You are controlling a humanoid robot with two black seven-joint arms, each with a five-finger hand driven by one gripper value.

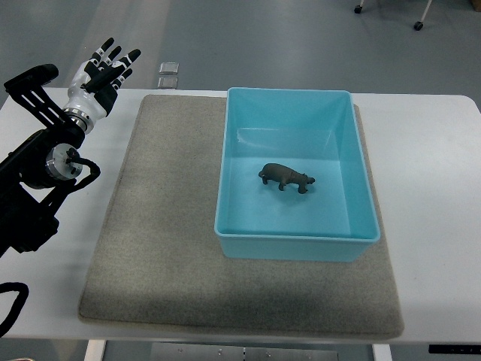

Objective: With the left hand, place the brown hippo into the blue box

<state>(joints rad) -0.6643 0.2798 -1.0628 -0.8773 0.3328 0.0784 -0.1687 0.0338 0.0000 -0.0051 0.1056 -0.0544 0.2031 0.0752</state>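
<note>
A small brown hippo [286,177] stands on the floor of the light blue box [234,162], near its middle. The box sits on a grey mat [158,241] on the white table. My left hand [111,64] is raised at the far left corner of the table, well away from the box. Its fingers are spread and it holds nothing. The black left arm comes in along the left edge. No right arm shows.
The white table [428,195] extends bare to the right of the mat. Two small square plates [168,74] lie on the floor beyond the table's far edge. Chair castors [417,25] show at the top right.
</note>
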